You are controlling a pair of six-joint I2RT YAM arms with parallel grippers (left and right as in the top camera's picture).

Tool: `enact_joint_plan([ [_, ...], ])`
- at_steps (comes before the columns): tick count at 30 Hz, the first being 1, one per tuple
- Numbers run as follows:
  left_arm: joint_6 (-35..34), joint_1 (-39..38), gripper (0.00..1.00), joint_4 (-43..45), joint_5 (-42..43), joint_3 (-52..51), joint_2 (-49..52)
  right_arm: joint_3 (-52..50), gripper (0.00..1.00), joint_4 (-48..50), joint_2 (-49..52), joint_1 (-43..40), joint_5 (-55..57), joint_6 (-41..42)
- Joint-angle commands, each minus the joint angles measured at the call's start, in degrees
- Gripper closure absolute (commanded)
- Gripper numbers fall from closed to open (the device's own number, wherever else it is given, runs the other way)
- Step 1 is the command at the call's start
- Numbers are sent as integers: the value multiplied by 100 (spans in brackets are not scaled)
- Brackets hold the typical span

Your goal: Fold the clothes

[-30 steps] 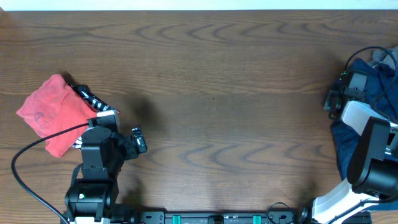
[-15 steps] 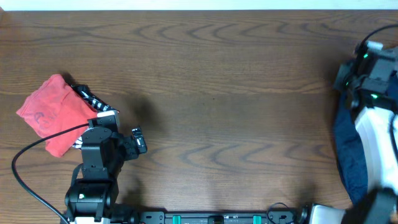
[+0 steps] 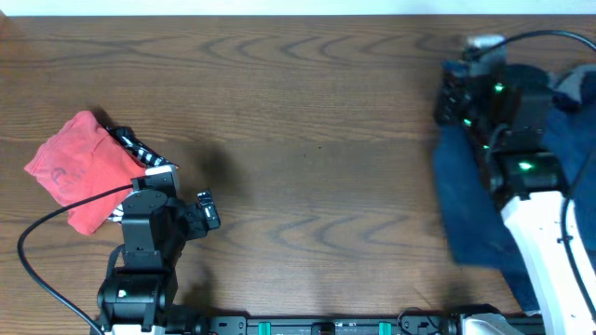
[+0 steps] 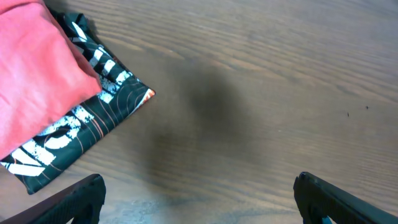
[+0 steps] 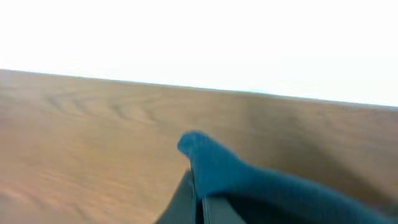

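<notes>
Blurred, overexposed right wrist view; others evenly lit.

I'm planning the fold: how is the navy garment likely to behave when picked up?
Probably floppy: the navy garment spreads as a limp, uneven sheet from the right end effector, with a soft lump bulging past the pinch. Likely light, since one pinch seems to hold it. It may drag across the table and bunch.

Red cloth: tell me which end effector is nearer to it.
Left. The left end effector sits close to the red cloth; the right end effector is far across the table, gripping the navy garment.
</notes>
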Motion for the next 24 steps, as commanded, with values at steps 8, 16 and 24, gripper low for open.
enact_joint_plan([
  [8, -92, 20, 2, 2, -26, 118, 74, 63, 34, 927, 1134, 1198, -439, 444],
  [16, -205, 17, 2, 57, -22, 118, 114, 63, 1, -369, 702, 765, 1513, 575],
  [24, -1325, 17, 2, 234, 883, 118, 275, 63, 1, -2450, -208, -426, 2396, 748],
])
